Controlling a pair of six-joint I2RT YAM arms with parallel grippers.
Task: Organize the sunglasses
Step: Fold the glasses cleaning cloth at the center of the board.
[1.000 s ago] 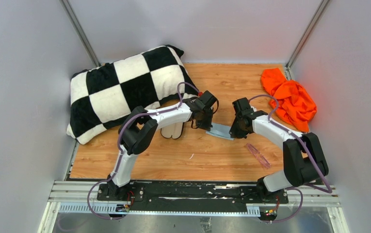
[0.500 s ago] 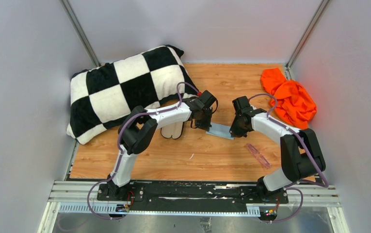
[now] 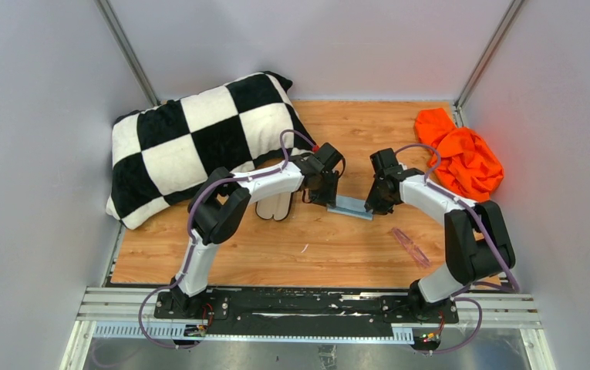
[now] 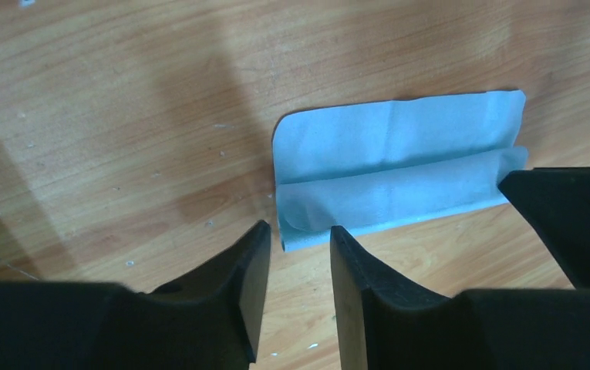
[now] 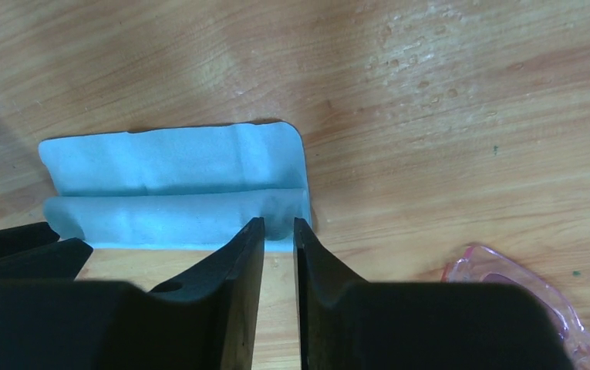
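Note:
The translucent pink sunglasses point(image 3: 410, 247) lie folded on the wooden table, near and right of my right gripper; one lens shows in the right wrist view point(image 5: 507, 277). A light blue cloth point(image 3: 351, 206) lies folded flat between the grippers. My left gripper point(image 3: 325, 197) is open, its fingertips either side of the cloth's left near corner point(image 4: 299, 227). My right gripper point(image 3: 372, 205) has its jaws parted only narrowly at the cloth's right near edge point(image 5: 279, 222). The folded cloth shows in both wrist views point(image 4: 399, 166) point(image 5: 176, 177).
An open black case point(image 3: 274, 206) with beige lining lies just left of my left gripper. A black-and-white checkered pillow point(image 3: 191, 146) covers the back left. An orange garment point(image 3: 461, 158) lies at the back right by the wall.
My right gripper has shifted slightly away from me. The cloth now lies a little flatter. The sunglasses have not moved.

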